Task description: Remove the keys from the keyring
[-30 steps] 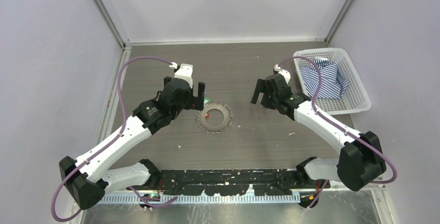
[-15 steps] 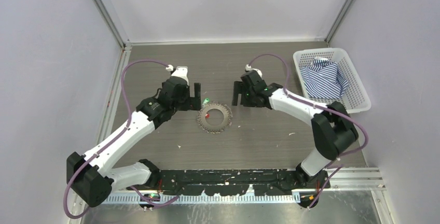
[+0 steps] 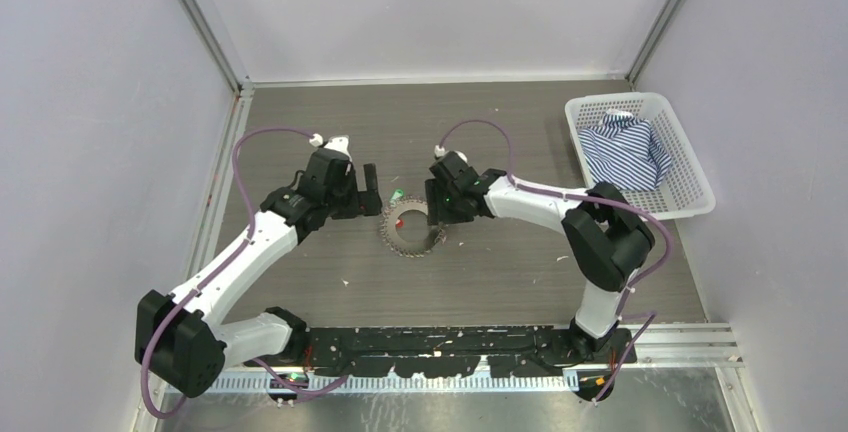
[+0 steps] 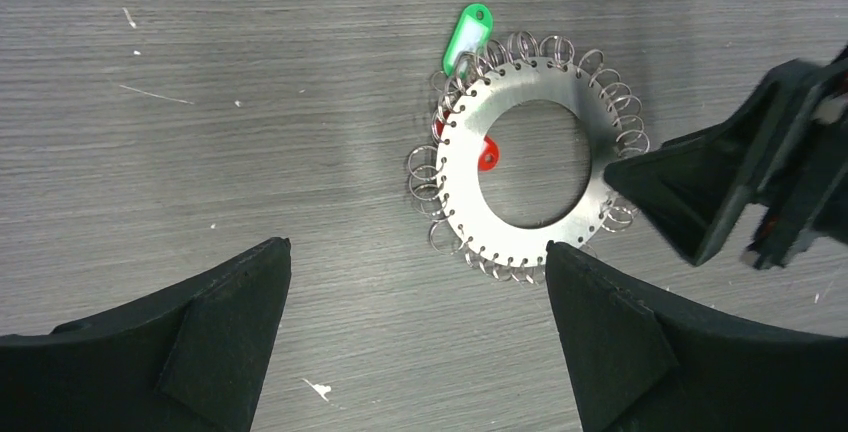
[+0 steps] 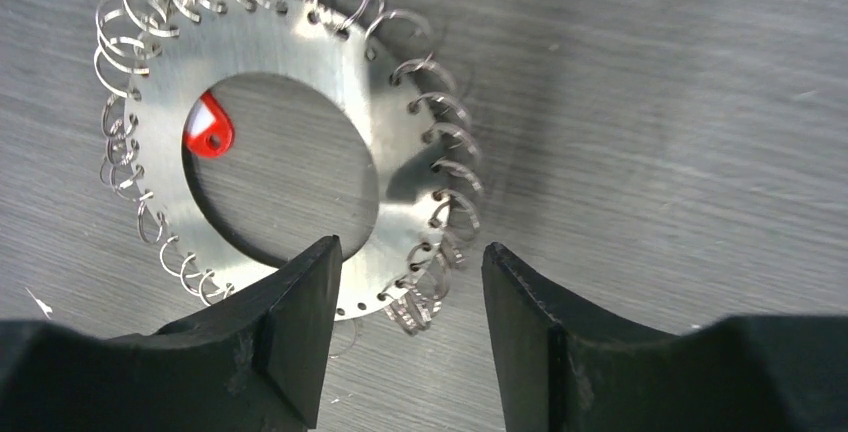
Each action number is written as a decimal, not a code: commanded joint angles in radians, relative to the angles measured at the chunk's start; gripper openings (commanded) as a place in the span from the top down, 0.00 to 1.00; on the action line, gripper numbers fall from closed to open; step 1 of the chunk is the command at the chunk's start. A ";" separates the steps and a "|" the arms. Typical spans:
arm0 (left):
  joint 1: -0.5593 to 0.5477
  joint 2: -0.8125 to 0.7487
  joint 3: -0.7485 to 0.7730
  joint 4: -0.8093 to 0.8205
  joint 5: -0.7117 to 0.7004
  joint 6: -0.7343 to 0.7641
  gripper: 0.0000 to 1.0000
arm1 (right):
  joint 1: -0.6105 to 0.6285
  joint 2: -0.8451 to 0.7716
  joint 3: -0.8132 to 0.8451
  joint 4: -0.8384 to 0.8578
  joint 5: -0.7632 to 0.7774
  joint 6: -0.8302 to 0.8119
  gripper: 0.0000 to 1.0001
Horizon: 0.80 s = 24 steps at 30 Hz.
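**Tabletop** (image 3: 500, 272): dark wood-grain surface with pale specks scattered over it. It carries everything below.

**Basket** (image 3: 700, 195): white plastic lattice at the far right of the tabletop, well apart from the work area. A blue-and-white striped cloth (image 3: 625, 152) is bundled inside it.

**Left arm** (image 3: 250, 252): white and black, reaching in from the near left.
- Its end effector (image 4: 415, 252) stands wide, with nothing between the fingers.
- It sits just left of the metal disc, and the wrist view looks down on the disc past both fingertips.

**Right arm** (image 3: 600, 232): folded at the elbow, forearm running left toward the centre.
- Its end effector (image 5: 410, 252) is partly spread, with a moderate gap, at the disc's right edge.
- It straddles the disc's flat band: one finger is over the inner opening's edge, the other outside the fringe of rings.
- Whether the pads touch metal cannot be told, and no grip is visible.

**Metal disc** (image 4: 465, 202): a flat silvery plate with a large round opening in the middle and small holes punched all round its rim. It lies flat on the tabletop, mid-table between the two end effectors.

**Wire rings** (image 4: 425, 167): many small silvery split rings threaded through the rim holes, fringing the disc on every side.

**Green tag** (image 4: 467, 37): bright plastic, on the disc's far-left edge and lying outward on the tabletop.

**Red tag** (image 4: 488, 155): small plastic piece lying inside the central opening, against its inner edge.
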 commanded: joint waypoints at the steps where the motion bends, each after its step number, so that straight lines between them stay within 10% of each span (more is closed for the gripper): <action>1: 0.005 0.000 0.005 0.030 0.042 -0.023 0.00 | 0.042 0.023 -0.006 0.015 0.023 0.031 0.46; 9: 0.005 -0.006 0.005 0.022 0.046 -0.032 0.00 | 0.042 -0.050 -0.076 -0.038 0.050 0.015 0.97; 13: 0.005 -0.004 -0.002 0.023 0.054 -0.032 0.00 | 0.051 -0.195 -0.175 -0.057 0.003 0.001 0.99; 16: 0.005 0.004 -0.008 0.024 0.062 -0.030 0.00 | 0.092 -0.298 -0.242 -0.056 -0.083 -0.011 0.98; 21: 0.005 0.013 -0.013 0.023 0.076 -0.029 0.00 | 0.106 -0.371 -0.257 -0.131 0.021 -0.043 0.55; 24: 0.005 0.013 -0.026 0.031 0.084 -0.039 0.00 | 0.066 -0.359 -0.215 -0.123 0.049 -0.051 0.46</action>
